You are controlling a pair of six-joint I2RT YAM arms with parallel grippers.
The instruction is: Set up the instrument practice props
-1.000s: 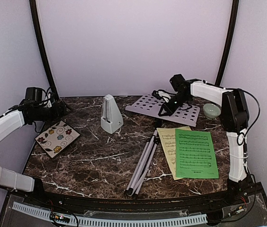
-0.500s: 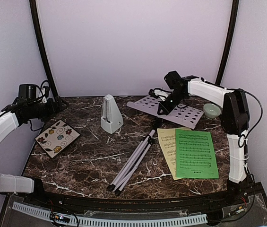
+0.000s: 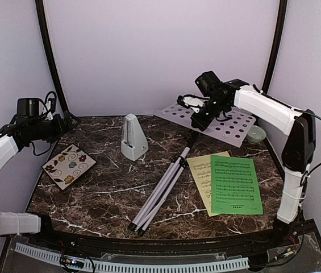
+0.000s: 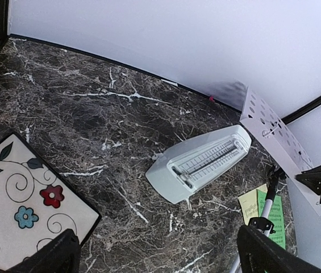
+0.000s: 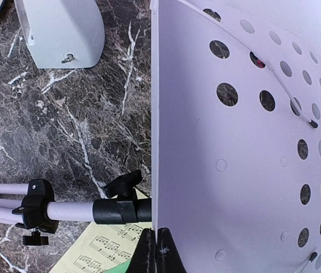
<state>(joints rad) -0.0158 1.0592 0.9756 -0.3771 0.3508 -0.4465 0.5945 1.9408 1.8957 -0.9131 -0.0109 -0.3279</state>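
Note:
The white music stand's perforated desk (image 3: 222, 120) hangs tilted above the table's back right. My right gripper (image 3: 201, 120) is shut on its lower edge. In the right wrist view the fingertips (image 5: 153, 250) pinch the desk (image 5: 245, 142) edge beside the black clamp on the stand's tube (image 5: 69, 209). The folded legs (image 3: 160, 193) slant down to the table's front middle. A green sheet (image 3: 235, 183) overlaps a pale-yellow sheet (image 3: 200, 170) at the right. The grey metronome (image 3: 133, 137) stands at the back centre. My left gripper (image 3: 63, 124) hovers open at the far left, holding nothing (image 4: 160, 261).
A floral square tile (image 3: 68, 165) lies at the left, below my left gripper. A small pale-green bowl (image 3: 255, 134) sits at the back right, partly behind the desk. Black frame poles rise at both back corners.
My right gripper has lifted the desk up and back, raising the stand's top end; the leg ends slid left along the table. The left arm rose a little.

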